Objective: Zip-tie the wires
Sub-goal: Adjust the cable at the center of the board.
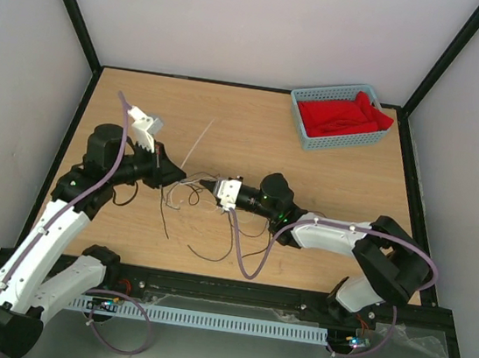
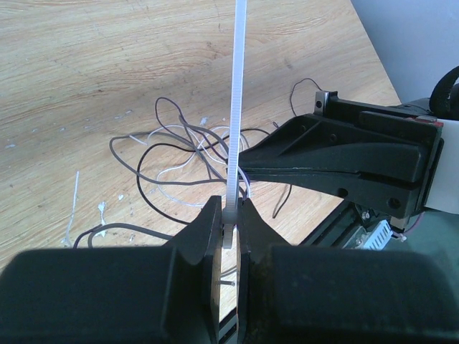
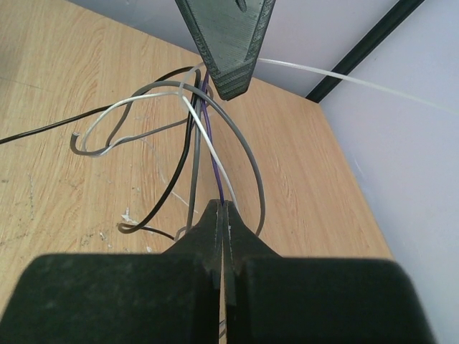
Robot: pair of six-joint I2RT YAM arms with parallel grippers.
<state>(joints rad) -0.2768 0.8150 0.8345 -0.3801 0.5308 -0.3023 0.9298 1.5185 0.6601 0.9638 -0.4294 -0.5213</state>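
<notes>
Pinching the zip tie (image 2: 235, 107) near its lower end, the left claw (image 2: 228, 215) held the pale strip straight, its free length reaching out across the wires (image 2: 193, 154) looped on the desk (image 2: 86, 86). The right claw (image 3: 222, 215) was closed on a few strands of that bundle, which ran from its jaws towards the left claw's tip. We judged the step to be passing the strip round the gathered strands. It called for the right claw to hold them taut and close together while the left brought the tie under slowly, so none slipped free. We could read no brand, label or writing anywhere.
</notes>
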